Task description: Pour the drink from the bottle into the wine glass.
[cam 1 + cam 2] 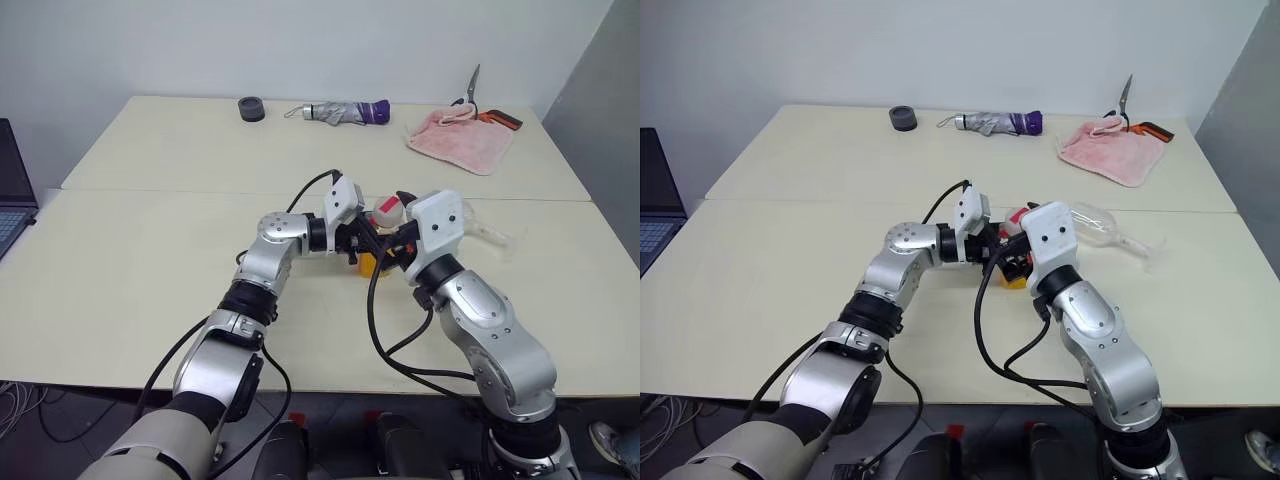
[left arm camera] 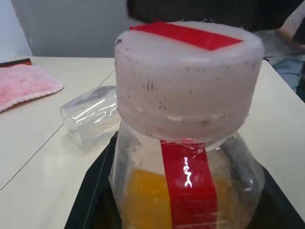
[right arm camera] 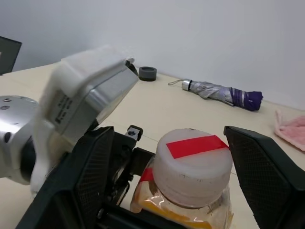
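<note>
Now, your left gripper (image 1: 358, 243) clamps the bottle (image 3: 188, 183) mid-table. Your right gripper (image 3: 171, 171), at its 3 o'clock, stands open either side of the cap (image 3: 193, 162): close squarely before twisting. The wine glass (image 2: 91, 114) lies tipped at 2 o'clock; stand it upright first.

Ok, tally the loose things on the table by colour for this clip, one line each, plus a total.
Clear: 2, the bottle with orange drink, and the wine glass lying on its side
Grey: 1, the small round object
Grey and purple: 1, the folded umbrella
Pink: 1, the towel
Black and grey: 1, the scissors
Black and orange: 1, the tool beside the scissors
Total: 7
</note>
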You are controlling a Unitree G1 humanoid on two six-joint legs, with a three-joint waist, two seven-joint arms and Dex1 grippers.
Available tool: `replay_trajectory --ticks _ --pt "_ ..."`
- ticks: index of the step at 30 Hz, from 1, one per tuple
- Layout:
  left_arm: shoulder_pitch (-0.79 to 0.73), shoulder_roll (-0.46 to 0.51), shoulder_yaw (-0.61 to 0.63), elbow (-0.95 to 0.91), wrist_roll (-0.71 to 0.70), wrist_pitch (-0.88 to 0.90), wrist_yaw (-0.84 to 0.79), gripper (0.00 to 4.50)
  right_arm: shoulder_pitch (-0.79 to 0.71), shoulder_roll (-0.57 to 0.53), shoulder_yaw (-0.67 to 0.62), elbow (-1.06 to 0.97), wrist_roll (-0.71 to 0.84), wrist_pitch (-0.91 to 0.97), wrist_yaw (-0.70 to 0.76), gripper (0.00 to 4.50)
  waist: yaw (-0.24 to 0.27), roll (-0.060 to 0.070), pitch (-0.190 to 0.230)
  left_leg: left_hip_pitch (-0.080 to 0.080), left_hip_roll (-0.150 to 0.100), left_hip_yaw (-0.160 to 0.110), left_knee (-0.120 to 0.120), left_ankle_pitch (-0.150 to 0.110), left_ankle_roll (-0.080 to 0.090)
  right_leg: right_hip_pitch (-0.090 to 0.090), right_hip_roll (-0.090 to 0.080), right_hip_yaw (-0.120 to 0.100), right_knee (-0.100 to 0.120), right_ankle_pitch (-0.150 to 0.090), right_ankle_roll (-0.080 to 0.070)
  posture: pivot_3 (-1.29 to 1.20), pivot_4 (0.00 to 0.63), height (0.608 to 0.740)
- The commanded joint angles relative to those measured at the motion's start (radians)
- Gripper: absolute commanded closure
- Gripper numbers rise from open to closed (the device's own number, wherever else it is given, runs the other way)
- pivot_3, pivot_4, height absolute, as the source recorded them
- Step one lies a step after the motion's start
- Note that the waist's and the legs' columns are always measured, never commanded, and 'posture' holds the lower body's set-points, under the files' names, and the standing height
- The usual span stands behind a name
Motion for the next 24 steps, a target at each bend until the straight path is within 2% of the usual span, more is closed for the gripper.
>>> replay_trajectory --ticks 1,4,8,11,13,17,21,24 --pt "-0.031 -0.004 0.008 -0.020 -0.004 -0.026 -0.002 2.68 -0.014 0.011 -0.017 -0.005 -0.017 -0.025 -0.007 0.58 0.000 0.000 0.000 0.000 0.000 0.000 0.000 0.000 0.000 0.000 0.000 0.000 0.000 0.000 0.000 0.00 0.150 0.740" --pt "-0.028 -0.001 0.008 -0.022 -0.003 -0.028 -0.001 2.68 -0.010 0.026 -0.023 0.003 -0.013 -0.036 -0.004 1.20 0.000 0.000 0.000 0.000 0.000 0.000 0.000 0.000 0.000 0.000 0.000 0.000 0.000 0.000 0.000 0.00 0.150 0.740" --pt "-0.021 0.003 0.008 -0.030 -0.003 -0.024 -0.002 2.68 -0.005 0.032 -0.021 0.005 -0.006 -0.060 0.012 2.57 0.000 0.000 0.000 0.000 0.000 0.000 0.000 0.000 0.000 0.000 0.000 0.000 0.000 0.000 0.000 0.00 0.150 0.740" --pt "-0.015 0.007 0.007 -0.035 -0.004 -0.021 -0.005 2.68 0.006 0.027 -0.012 0.002 0.008 -0.079 0.045 2.61 0.000 0.000 0.000 0.000 0.000 0.000 0.000 0.000 0.000 0.000 0.000 0.000 0.000 0.000 0.000 0.00 0.150 0.740" --pt "-0.015 0.012 0.007 -0.036 -0.004 -0.018 -0.011 2.68 0.014 0.009 -0.005 0.011 0.046 -0.110 0.118 2.61 0.000 0.000 0.000 0.000 0.000 0.000 0.000 0.000 0.000 0.000 0.000 0.000 0.000 0.000 0.000 0.00 0.150 0.740" --pt "-0.021 0.032 0.010 -0.041 -0.016 -0.004 -0.057 2.69 -0.005 -0.101 -0.044 0.081 0.200 -0.185 0.403 2.61 -0.001 0.000 0.000 0.000 0.000 0.000 0.000 0.000 0.000 0.000 0.000 0.000 0.000 0.000 0.000 0.00 0.150 0.740" --pt "-0.041 0.061 0.021 -0.042 -0.039 0.008 -0.134 2.69 -0.160 -0.342 -0.073 0.265 0.316 -0.165 0.798 2.61 -0.003 0.000 0.001 0.000 -0.001 0.001 0.000 0.000 0.000 0.001 0.000 0.000 0.000 0.000 0.000 0.00 0.150 0.740" --pt "-0.047 0.071 0.025 -0.045 -0.047 0.021 -0.171 2.69 -0.271 -0.407 -0.083 0.413 0.339 -0.160 0.909 2.61 -0.003 0.001 0.002 0.001 0.000 0.000 0.000 0.000 0.000 0.001 0.001 -0.001 0.000 0.000 0.000 0.00 0.150 0.740"
